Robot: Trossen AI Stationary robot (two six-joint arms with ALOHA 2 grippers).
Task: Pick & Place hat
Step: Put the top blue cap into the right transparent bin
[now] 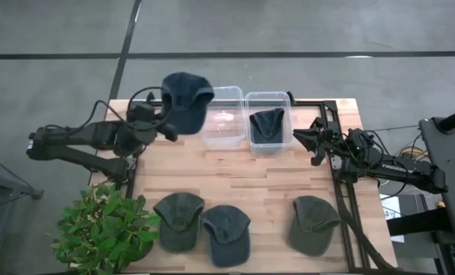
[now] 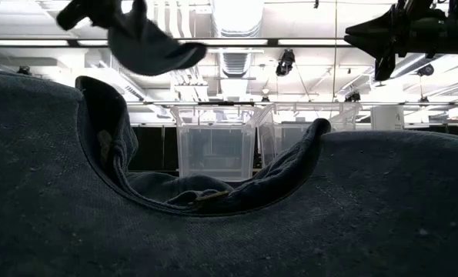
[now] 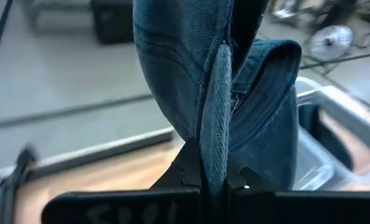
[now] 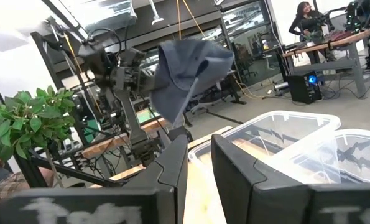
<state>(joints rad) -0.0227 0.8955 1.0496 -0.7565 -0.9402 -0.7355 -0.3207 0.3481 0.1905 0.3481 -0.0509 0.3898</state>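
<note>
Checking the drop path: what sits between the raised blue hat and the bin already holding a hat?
High view: only the empty clear bin sits between hat and filled bin.

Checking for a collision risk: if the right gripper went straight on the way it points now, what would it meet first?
Probably the bin holding a hat: the open right gripper points at its side. Its height over the table is unclear.

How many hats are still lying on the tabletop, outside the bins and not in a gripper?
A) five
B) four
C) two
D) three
D: the high view shows three hats in a row along the near edge of the table, at and; a fourth hat sits in the right bin, and the left gripper holds the blue hat up beside the left bin.
</note>
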